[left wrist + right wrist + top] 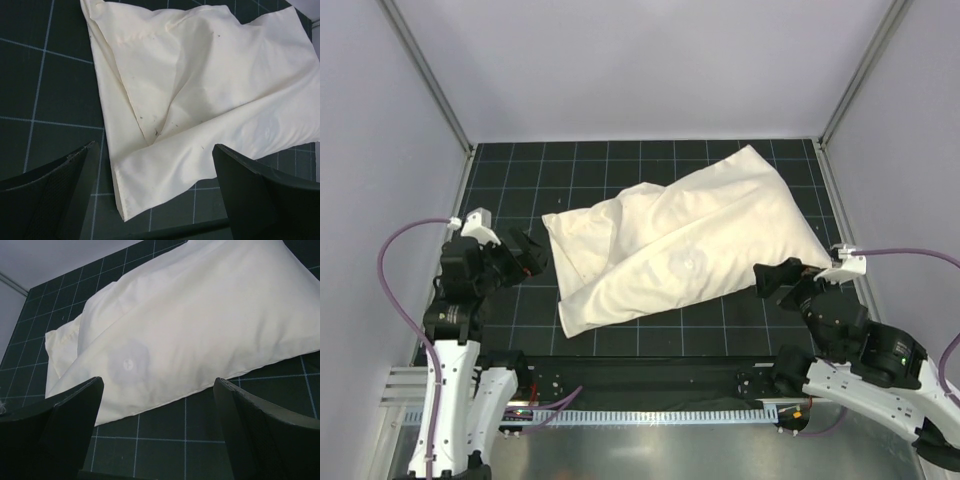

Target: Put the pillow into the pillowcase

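Evidently, the pillowcase [670,250] is laid slantwise across the gridded bench [510,180], from near the far right corner down toward the left part of the near edge. Its right part is filled out and puffy, where the pillow [745,215] is held inside it. A round logo [690,262] is seen only faintly through the cloth (no bare pillow surface is shown in any view). The left end of the pillowcase is flat, limp and creased, with one fold drawn toward the far left and a loose corner pointed at the near edge.

The left gripper [542,252] is held by the left edge of the bench, with its fingers [55,185] spread wide and nothing gripped. In the left wrist view the limp end is seen ahead of and between the spread fingers, with its near corner in the gap. The cloth is not touched.

The right gripper [782,275] is placed by the right edge, just beside the near right end of the stuffed part. Its fingers [260,430] are likewise spread, with nothing between them. In the right wrist view a strip of bare bench is seen between the fingertips and the long near edge of the pillowcase, and the logo lies ahead, slightly left of the gap.
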